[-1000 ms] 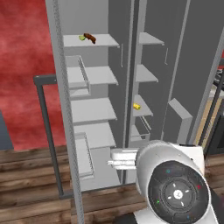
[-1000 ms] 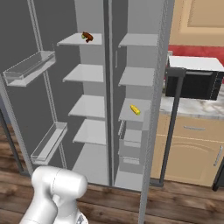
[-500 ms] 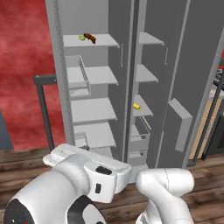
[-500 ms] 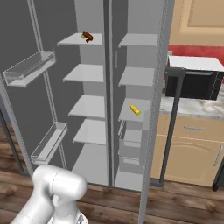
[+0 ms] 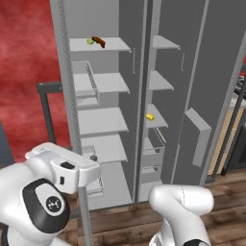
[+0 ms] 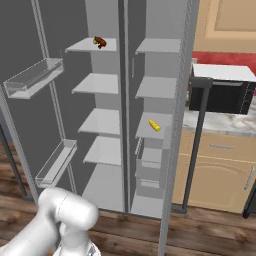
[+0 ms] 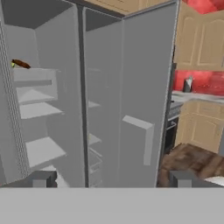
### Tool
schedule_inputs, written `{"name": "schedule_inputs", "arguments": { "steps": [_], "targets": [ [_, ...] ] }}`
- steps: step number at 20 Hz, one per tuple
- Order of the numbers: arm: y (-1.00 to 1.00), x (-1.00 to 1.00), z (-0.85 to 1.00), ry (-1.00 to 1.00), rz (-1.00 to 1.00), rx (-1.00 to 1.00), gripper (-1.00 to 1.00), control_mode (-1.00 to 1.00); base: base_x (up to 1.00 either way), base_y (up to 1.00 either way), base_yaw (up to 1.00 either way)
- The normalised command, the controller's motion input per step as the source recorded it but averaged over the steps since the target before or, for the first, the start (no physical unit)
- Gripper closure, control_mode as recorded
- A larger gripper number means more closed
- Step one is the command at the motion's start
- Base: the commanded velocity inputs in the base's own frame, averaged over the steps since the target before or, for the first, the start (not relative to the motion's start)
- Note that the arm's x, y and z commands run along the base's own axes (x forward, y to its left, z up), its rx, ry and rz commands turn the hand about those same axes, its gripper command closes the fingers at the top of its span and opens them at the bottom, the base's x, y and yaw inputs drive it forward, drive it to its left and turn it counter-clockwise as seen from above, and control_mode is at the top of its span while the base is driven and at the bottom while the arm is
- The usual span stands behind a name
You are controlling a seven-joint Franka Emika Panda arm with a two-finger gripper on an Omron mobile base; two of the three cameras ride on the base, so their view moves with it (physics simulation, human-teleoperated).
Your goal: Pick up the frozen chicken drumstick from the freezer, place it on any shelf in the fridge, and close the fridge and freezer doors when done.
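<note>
The frozen chicken drumstick point(image 5: 99, 42) lies on the top shelf of the freezer point(image 5: 103, 120), the left compartment, beside a small green fruit point(image 5: 89, 42). It also shows as the drumstick point(image 6: 100, 41) and the drumstick point(image 7: 21, 64). The fridge point(image 6: 157, 90) is the right compartment, and a yellow lump point(image 6: 154, 125) rests on one shelf point(image 6: 150, 131) there. Both doors stand open: the freezer door point(image 6: 30, 105) at the left, the fridge door point(image 5: 211, 110) at the right. My gripper point(image 7: 112, 181) is open and empty, well back from the shelves, low in front of the compartments.
Clear bins point(image 6: 54, 162) hang on the freezer door, and a bin point(image 5: 198, 137) on the fridge door. A black microwave point(image 6: 220, 92) sits on the counter at the right, above wooden cabinets point(image 6: 220, 170). The door's dark bar handle point(image 6: 196, 140) juts out near it.
My arm has swung from the lower right to the lower left of the left base view. The drumstick, fruit, yellow lump and doors have stayed put.
</note>
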Motion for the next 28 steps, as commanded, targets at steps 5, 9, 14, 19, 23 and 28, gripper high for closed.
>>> {"name": "schedule_inputs", "arguments": {
  "steps": [5,9,14,19,23,28],
  "targets": [
    [0.35,0.66,-0.21,0.00,0.06,-0.04,-1.00,-1.00,0.00,0.00,0.00],
    [0.57,0.72,-0.18,0.00,0.00,-0.02,-1.00,-1.00,0.00,0.00,0.00],
    [0.57,0.66,-0.18,0.00,0.00,0.00,-1.00,-1.00,0.00,0.00,0.00],
    [0.54,0.64,-0.19,0.00,0.00,0.00,-1.00,-1.00,0.00,0.00,0.00],
    [0.45,0.63,-0.22,0.00,-0.01,-0.01,-1.00,-1.00,0.00,0.00,0.00],
    [0.16,0.64,-0.26,0.00,0.00,-0.01,-1.00,-1.00,0.00,0.00,0.00]
  ]
}}
